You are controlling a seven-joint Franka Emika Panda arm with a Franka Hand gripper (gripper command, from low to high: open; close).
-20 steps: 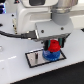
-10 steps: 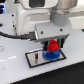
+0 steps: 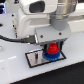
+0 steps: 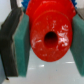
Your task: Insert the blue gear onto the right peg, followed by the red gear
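Note:
In the exterior view my gripper (image 3: 52, 49) is low over the grey plate with a black border (image 3: 36, 59). It is shut on the red gear (image 3: 51, 49), which sits right above the blue gear (image 3: 51, 56) on the plate's right part. In the wrist view the red gear (image 4: 50, 36) fills the middle, its centre hole facing the camera, clamped between the two teal finger pads (image 4: 21, 42). A bit of blue (image 4: 26, 4) shows behind it. The right peg is hidden by the gears. The other peg stands on the plate's left part.
The white arm and its housing (image 3: 35, 20) fill the upper part of the exterior view. A black cable (image 3: 12, 37) runs across the white table (image 3: 20, 72) at the exterior view's left.
The gripper with the red gear has sunk slightly toward the blue gear; otherwise little has moved.

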